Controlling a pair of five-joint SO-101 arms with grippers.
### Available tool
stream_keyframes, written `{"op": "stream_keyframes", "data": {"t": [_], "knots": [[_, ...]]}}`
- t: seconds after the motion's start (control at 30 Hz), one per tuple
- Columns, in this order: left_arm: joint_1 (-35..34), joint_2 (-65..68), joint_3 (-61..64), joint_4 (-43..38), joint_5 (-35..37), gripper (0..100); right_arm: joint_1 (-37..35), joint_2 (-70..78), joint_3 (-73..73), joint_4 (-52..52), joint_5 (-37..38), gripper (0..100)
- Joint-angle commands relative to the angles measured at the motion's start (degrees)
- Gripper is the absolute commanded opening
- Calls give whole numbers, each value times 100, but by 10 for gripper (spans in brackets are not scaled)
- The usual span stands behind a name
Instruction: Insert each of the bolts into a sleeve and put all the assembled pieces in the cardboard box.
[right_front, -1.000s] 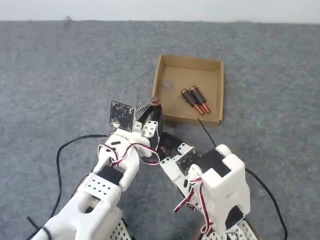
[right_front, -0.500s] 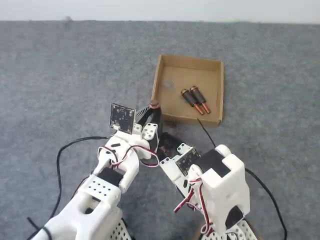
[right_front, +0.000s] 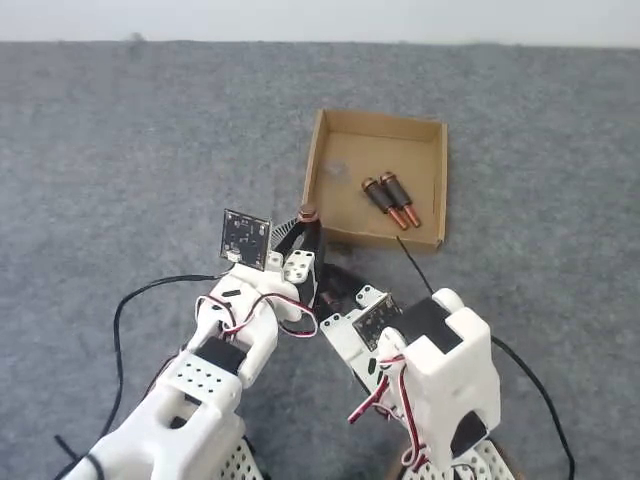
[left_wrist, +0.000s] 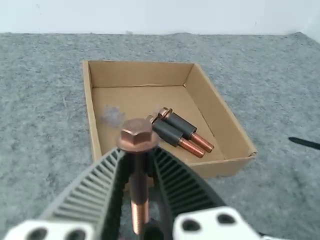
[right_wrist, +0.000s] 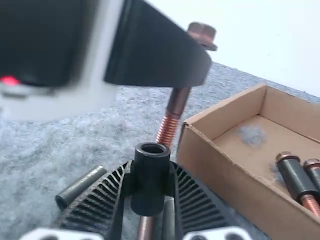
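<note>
My left gripper (left_wrist: 136, 165) is shut on a copper bolt (left_wrist: 136, 165), held upright with its hex head on top, just outside the near left corner of the cardboard box (left_wrist: 90, 100). My right gripper (right_wrist: 150, 182) is shut on a black sleeve (right_wrist: 150, 172), bore facing up, right below and in front of the bolt (right_wrist: 177, 95) and the left fingers (right_wrist: 155, 55). In the high view the bolt head (right_front: 307, 212) shows by the box (right_front: 318, 150), with both arms close together. Two assembled pieces (right_front: 390, 201) lie inside the box.
A loose dark sleeve (right_wrist: 80, 186) lies on the grey carpet beside my right gripper, and a copper bolt (right_wrist: 146, 227) lies under it. A black cable (right_front: 412, 262) runs from the box's near edge toward the right arm.
The left gripper with the bolt has come down slightly, still by the box's corner. The right arm has held still.
</note>
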Motion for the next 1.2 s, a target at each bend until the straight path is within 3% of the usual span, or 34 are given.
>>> {"op": "stream_keyframes", "data": {"t": [0.0, 0.13, 0.37, 0.57, 0.73, 1.03, 1.17], "knots": [[-9, -193, -101, -185, 18, 9, 101, -303, -211, -145, 18, 6], [-9, -624, -119, -193, 396, 9, 101, -303, -211, -145, 18, 6], [18, -2532, 4, 1679, 448, 9, 119, -303, -211, -145, 9, 6], [35, -3314, 479, 1767, 448, 9, 92, -303, -176, -171, 18, 6], [70, -2910, 365, 1512, 448, 9, 75, -303, -149, -303, 18, 6], [26, -264, -312, 0, 448, 9, 4, -295, -97, -321, 26, 6], [26, 132, -409, -185, 440, 9, 13, -277, -97, -295, 343, 6]]}}
